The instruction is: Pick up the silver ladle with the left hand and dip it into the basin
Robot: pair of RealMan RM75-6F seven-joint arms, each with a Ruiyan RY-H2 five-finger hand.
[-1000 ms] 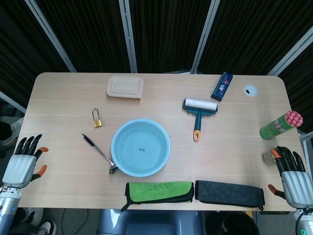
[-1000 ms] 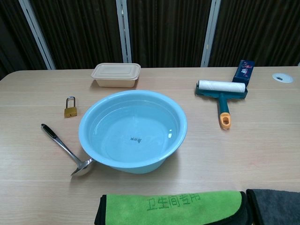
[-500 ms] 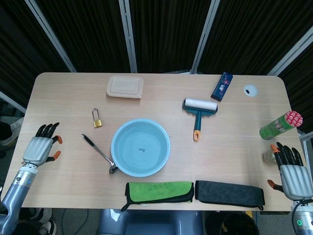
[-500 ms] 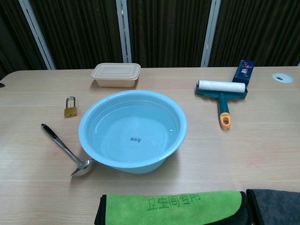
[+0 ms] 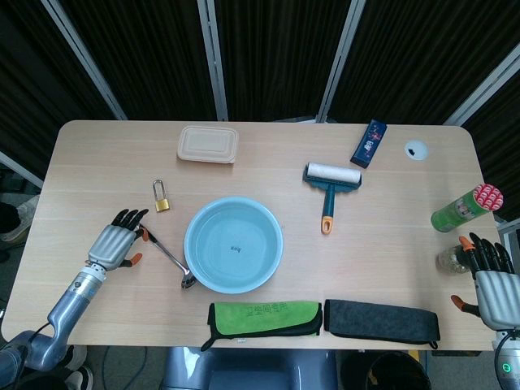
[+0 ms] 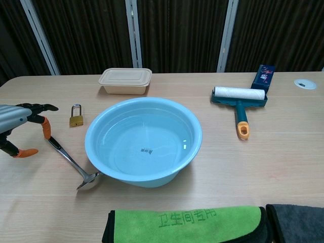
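A pale blue basin (image 5: 234, 244) with water in it sits on the wooden worktop (image 5: 390, 211), and everything else can be placed from it. The silver ladle (image 5: 166, 254) lies flat on the worktop just left of the basin, its bowl close against the basin's near-left rim and its dark handle running away up and to the left. The left hand (image 5: 112, 244) is over that handle end, fingers (image 6: 36, 108) spread and holding nothing; whether they touch the handle I cannot tell. A brass padlock (image 5: 162, 198) rests behind the ladle, to the basin's upper left, and a tan lidded box (image 5: 208, 144) sits further back. To the basin's right and back lies a lint roller (image 5: 331, 187) with an orange-tipped handle, and beyond it a dark blue box (image 5: 369, 142). In front of the basin lie a green cloth (image 5: 264, 317) and, beside it, a dark grey cloth (image 5: 382, 320). The right hand (image 5: 492, 284) hangs at the worktop's far right edge, well away from the basin, fingers spread and empty, near a green can (image 5: 465, 208).
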